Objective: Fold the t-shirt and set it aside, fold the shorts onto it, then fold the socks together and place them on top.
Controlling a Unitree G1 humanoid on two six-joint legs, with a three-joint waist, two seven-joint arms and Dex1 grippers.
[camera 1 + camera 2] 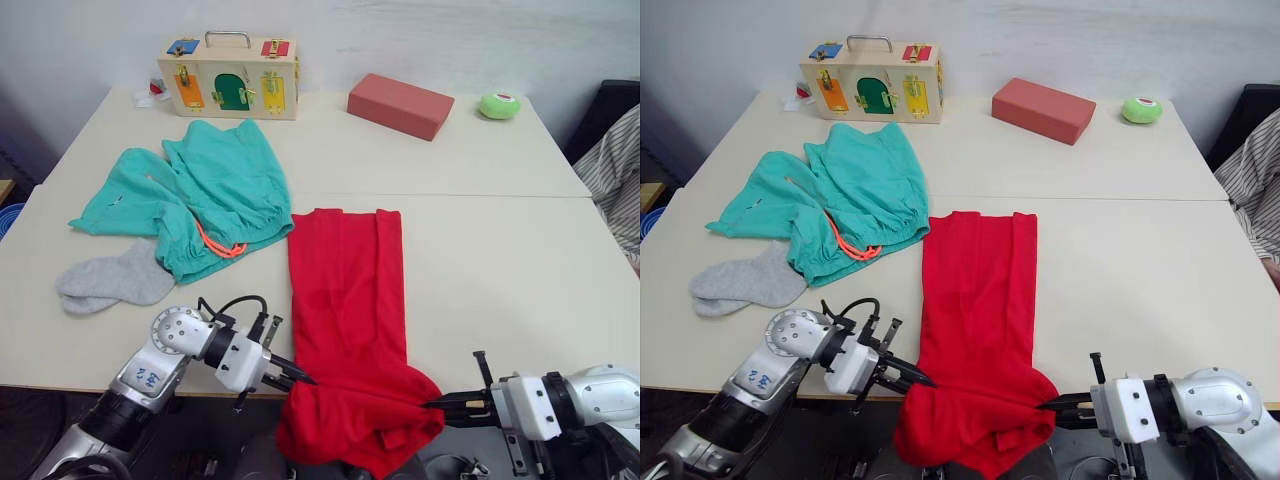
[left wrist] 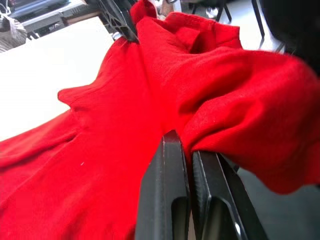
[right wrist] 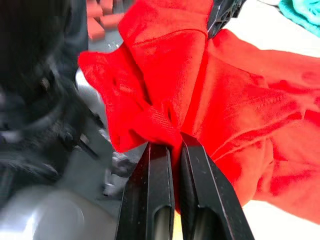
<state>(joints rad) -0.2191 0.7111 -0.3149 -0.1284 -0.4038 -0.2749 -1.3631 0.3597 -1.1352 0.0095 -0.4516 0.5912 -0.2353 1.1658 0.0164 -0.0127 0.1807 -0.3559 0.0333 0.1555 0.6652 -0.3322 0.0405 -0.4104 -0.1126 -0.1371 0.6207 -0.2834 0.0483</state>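
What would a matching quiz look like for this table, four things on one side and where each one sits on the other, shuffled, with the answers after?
Things:
1. t-shirt
2. shorts
3. socks
4. red block

Places:
A. at the table's far side, beside the green round object
B. flat near the robot's left, touching the shorts' lower edge
C. folded into a long strip, near end hanging over the table edge, pinched by the left pincer and the right pincer
D. spread in front of the wooden latch box

Pairs: 1-C, 2-D, 3-B, 4-A
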